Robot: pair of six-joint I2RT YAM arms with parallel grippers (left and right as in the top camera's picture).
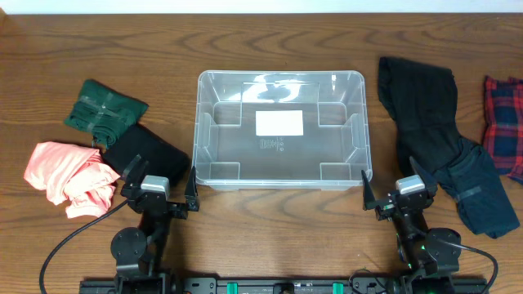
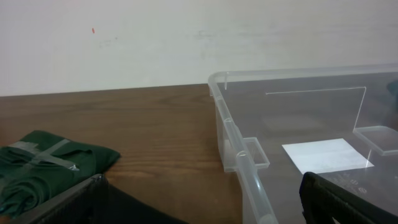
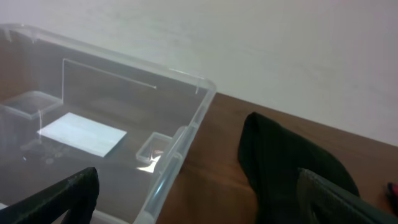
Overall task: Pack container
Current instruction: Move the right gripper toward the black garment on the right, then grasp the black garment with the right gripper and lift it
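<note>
The clear plastic container (image 1: 198, 131) stands in the middle of the table, empty, with a white label (image 1: 279, 122) on its base. My left gripper (image 1: 163, 183) is open and empty just in front of its front-left corner, over the edge of a folded black cloth (image 1: 147, 153). My right gripper (image 1: 395, 185) is open and empty at its front-right corner. In the left wrist view the container's rim (image 2: 239, 155) runs between my open fingers (image 2: 202, 182). In the right wrist view the container's corner (image 3: 180, 149) lies between my open fingers (image 3: 198, 186).
A folded green garment (image 1: 105, 110) and a crumpled pink one (image 1: 69, 175) lie at the left. A long black garment (image 1: 429, 114), a dark navy one (image 1: 480, 194) and a red plaid one (image 1: 505, 122) lie at the right. The green garment shows in the left wrist view (image 2: 43, 168) and the long black garment in the right wrist view (image 3: 280, 162).
</note>
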